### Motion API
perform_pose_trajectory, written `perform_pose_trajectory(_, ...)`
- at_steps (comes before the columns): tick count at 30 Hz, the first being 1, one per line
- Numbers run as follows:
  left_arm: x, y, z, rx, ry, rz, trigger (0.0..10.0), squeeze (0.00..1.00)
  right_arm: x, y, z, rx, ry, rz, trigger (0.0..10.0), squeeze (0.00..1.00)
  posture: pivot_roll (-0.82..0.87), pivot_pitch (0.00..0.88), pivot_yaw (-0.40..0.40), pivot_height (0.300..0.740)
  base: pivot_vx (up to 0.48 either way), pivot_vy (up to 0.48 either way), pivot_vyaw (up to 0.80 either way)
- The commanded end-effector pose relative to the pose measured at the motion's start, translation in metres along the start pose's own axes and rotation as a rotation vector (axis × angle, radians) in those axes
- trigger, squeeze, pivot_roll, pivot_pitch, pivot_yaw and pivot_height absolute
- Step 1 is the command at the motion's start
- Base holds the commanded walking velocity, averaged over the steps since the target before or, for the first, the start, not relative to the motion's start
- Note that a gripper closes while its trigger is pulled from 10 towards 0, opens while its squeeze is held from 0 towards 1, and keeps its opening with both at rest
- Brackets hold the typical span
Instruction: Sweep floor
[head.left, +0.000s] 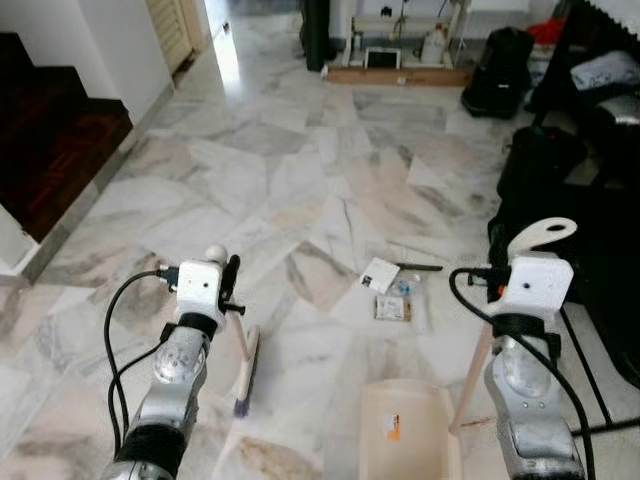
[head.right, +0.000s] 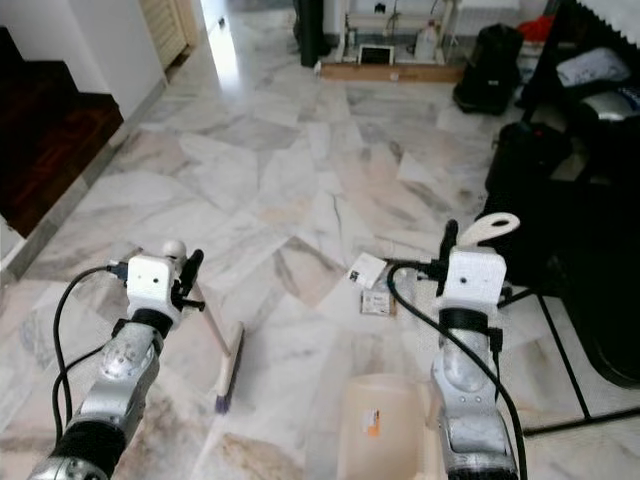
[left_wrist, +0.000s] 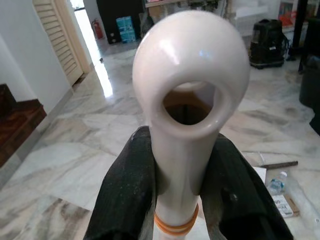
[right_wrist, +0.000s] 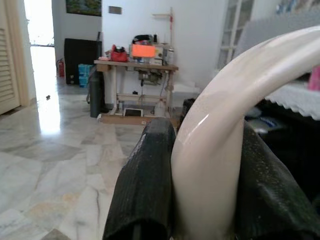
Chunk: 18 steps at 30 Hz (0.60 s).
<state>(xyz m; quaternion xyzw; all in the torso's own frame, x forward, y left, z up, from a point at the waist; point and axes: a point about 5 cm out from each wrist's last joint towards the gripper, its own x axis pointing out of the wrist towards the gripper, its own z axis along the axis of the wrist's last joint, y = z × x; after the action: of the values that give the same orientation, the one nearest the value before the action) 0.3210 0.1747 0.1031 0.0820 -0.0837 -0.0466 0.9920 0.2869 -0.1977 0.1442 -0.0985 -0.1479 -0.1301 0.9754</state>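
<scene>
My left gripper (left_wrist: 182, 185) is shut on the cream broom handle (left_wrist: 190, 90), just below its ring-shaped end. The broom slants down to its brush head (head.left: 245, 372), which rests on the marble floor (head.left: 300, 180). On the right, my right gripper (right_wrist: 205, 185) is shut on the curved cream dustpan handle (head.left: 543, 235). The cream dustpan (head.left: 405, 425) sits on the floor in front of me. Litter lies just beyond the pan: a white card (head.left: 380, 273), a small packet (head.left: 393, 308), a dark pen (head.left: 418, 267) and a clear wrapper (head.left: 408, 290).
Dark wooden stairs (head.left: 50, 140) rise at the left. Black bags (head.left: 500, 70) and black furniture (head.left: 590, 200) line the right side, with thin black stand legs (head.left: 590, 370) on the floor by my right arm. A wooden board (head.left: 400, 75) lies at the far wall.
</scene>
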Motion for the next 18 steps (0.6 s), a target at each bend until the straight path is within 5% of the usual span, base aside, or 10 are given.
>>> perform_pose_trajectory(1, 0.0046, 0.0007, 0.0096, 0.001, -0.041, 0.003, 10.0, 0.0, 0.002, -0.0031, 0.0056, 0.0, -0.027, -0.012, 10.0, 0.0, -0.16, 0.084, 0.054, 0.74, 0.0, -0.304, 0.0)
perform_pose_trajectory(9, 0.0043, 0.0005, 0.0102, -0.001, -0.043, 0.003, 10.0, 0.0, 0.0019, -0.0027, 0.0058, 0.0, -0.027, -0.011, 10.0, 0.0, -0.16, 0.086, 0.052, 0.74, 0.0, -0.292, 0.0)
perform_pose_trajectory(18, 0.0033, 0.0022, 0.0112, -0.011, -0.051, 0.016, 10.0, 0.0, 0.0014, -0.0016, 0.0054, 0.009, -0.027, -0.009, 10.0, 0.0, -0.15, 0.089, 0.053, 0.74, 0.0, 0.0, 0.0)
